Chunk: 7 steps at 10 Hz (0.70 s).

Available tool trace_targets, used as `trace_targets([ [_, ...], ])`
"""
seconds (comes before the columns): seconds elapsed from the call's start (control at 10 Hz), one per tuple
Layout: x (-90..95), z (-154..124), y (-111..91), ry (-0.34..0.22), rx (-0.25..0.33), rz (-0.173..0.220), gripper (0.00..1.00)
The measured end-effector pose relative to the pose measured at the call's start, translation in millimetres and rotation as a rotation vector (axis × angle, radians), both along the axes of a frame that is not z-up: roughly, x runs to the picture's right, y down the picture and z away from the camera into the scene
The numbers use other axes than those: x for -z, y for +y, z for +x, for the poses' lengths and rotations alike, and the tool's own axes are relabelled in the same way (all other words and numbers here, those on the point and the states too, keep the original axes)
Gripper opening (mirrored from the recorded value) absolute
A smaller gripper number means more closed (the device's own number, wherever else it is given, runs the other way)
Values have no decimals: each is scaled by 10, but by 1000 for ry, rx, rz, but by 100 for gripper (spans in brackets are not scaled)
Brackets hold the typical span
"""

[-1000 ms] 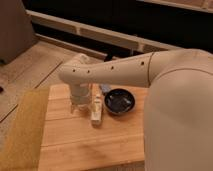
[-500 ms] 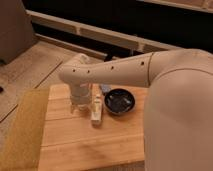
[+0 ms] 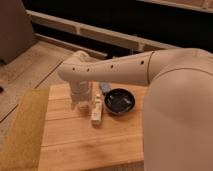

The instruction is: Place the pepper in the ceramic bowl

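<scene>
On the near side of the claw, between it and us, lies the bare plank top of the wooden table (image 3: 75, 145), with a yellowish strip (image 3: 22, 130) along its edge well off to one side. The claw (image 3: 96, 111) hangs point-down from the white arm (image 3: 115, 70), low over the boards near the table's middle. It stands part open, and we see nothing caught in it. Just beside the claw, apart from it and on the side where the arm reaches in, sits the black bowl (image 3: 120, 111). It is upright, and we cannot tell what, if anything, lies in it. A little beyond the claw, close to the bowl's far edge, is a small blue thing (image 3: 104, 87). We cannot find the pepper. It may be hidden under the claw or behind the wrist, and we will not guess which. We judge the pepper to be light and slim, fairly firm but with a smooth skin that can slide or roll on the planks. We would take it across its middle with a gentle squeeze, the claw set square to its length. Since the bowl is so close, only a short, low carry would follow.
</scene>
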<state>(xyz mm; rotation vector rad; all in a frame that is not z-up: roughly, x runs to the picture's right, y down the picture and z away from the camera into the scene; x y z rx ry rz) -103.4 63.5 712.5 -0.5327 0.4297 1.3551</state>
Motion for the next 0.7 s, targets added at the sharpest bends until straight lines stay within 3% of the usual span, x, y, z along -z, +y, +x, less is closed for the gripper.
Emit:
trace_targets([
  [0.2, -145, 59, -477, -92, 75, 92, 65],
  [0.3, -236, 130, -632, -123, 103, 114, 65],
  [0.5, -463, 325, -958, -189, 138, 149, 65],
  [0.7, -621, 475, -1188, -208, 153, 156, 65],
])
